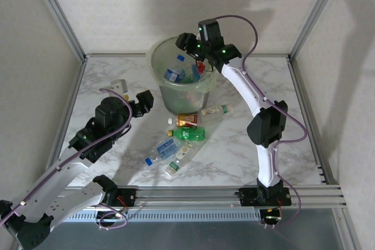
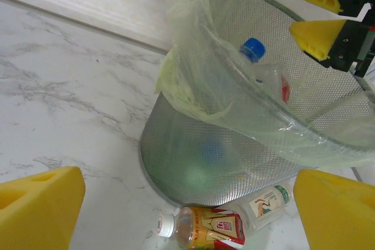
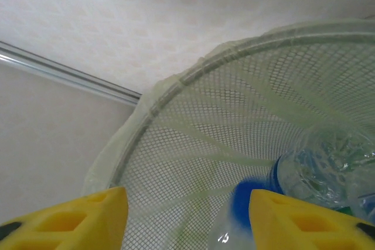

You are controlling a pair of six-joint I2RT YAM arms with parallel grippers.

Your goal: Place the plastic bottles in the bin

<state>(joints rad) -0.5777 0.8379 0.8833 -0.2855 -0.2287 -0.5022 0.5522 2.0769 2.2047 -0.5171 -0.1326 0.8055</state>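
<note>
Several bottles to go: plastic bottles (image 1: 188,134) lie on their sides in a loose cluster just below the bin (image 1: 176,102) at the centre of the top view. Others are already inside it.
Right gripper (image 1: 199,58): upper centre, over the bin's far rim. Its jaws stand apart with nothing between them, and its wrist view looks past them down onto a blue-capped bottle (image 3: 310,174) in the bin.
Left gripper (image 1: 140,100): just left of the bin, high over the table (image 1: 246,156), spread wide and empty.
Step in hand: judged to be the drop into the bin, with the release looking done.
Doing it well: the right arm should rise straight up before swinging away, so its fingers do not snag the liner bag (image 2: 187,39). The left gripper is best placed for the red-labelled bottle (image 2: 205,226) at the bin's foot, and should grip across its middle because it may roll.
Hard to make out: mesh and liner blur the count inside the bin. The bottom edge of the left wrist view cuts off the red-labelled bottle, and whether it touches the bin cannot be told. A small white object (image 1: 119,85) at upper left of the top view is too small to name.
</note>
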